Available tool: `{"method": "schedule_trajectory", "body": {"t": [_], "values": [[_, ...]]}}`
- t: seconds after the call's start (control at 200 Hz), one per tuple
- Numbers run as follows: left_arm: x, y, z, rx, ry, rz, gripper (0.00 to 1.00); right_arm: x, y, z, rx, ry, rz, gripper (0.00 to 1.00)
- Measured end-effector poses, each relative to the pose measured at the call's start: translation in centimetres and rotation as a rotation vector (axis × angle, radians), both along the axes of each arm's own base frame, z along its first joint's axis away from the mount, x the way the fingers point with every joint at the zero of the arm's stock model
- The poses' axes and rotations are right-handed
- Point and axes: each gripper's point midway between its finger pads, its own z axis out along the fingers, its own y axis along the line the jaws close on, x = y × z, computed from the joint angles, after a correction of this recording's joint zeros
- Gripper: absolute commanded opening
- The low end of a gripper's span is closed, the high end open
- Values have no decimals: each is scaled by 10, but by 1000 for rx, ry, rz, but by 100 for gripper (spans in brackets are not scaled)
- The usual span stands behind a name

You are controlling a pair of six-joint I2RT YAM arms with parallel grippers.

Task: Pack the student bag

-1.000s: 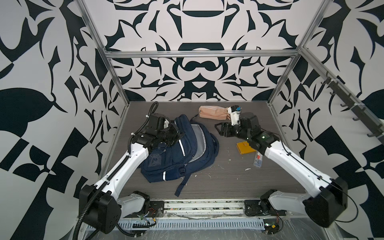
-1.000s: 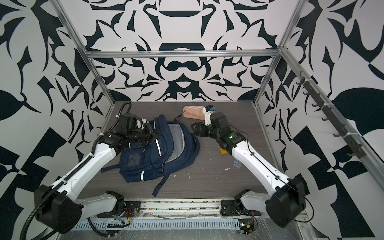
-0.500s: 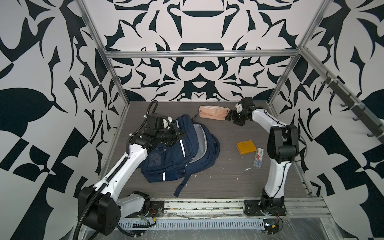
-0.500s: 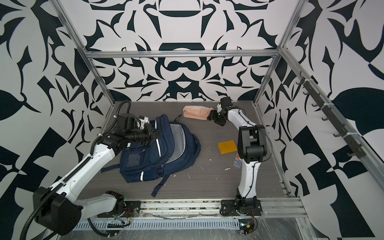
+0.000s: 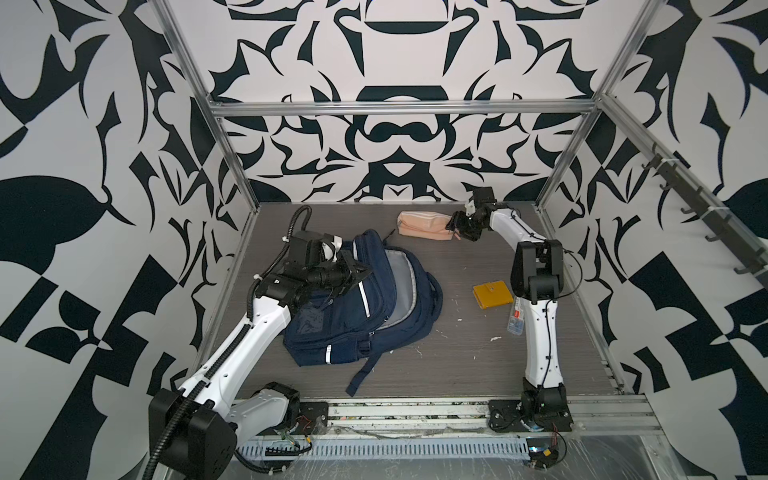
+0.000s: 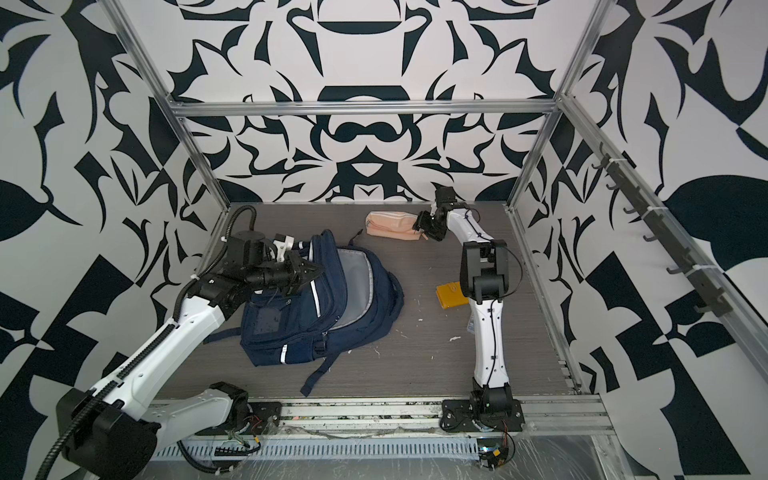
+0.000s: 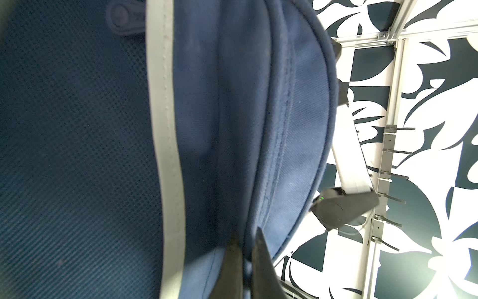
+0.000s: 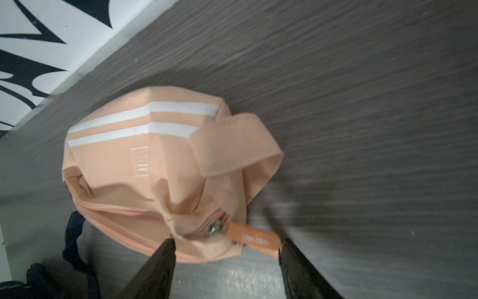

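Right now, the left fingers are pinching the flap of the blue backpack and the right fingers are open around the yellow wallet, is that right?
Not quite. The right fingers are open around the peach pencil pouch, not the yellow wallet, which lies apart; the right wrist view shows it. The left fingers are pinching the flap of the blue backpack.
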Motion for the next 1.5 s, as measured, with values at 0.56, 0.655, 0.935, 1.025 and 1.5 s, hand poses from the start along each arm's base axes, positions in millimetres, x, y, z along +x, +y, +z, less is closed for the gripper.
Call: {"method": "schedule_trajectory", "body": {"t": [0.56,0.655,0.935,1.025,1.5], "values": [[1,-2,-6,4,17,-12,0,5,-1,-12,7,-16,-30,0],[1,-2,-6,5,14,-14,0,-1,-3,-12,-7,-18,-21,0],[1,-3,-6,15,-10,-31,0,-46,-11,9,-34,-15,-20,0],[0,-2,-3,23,-43,-60,0,-63,-12,30,-12,-48,-43,0],[-10,-2,7,-42,-77,-199,0,-153,-31,182,55,-356,-151,0]]}}
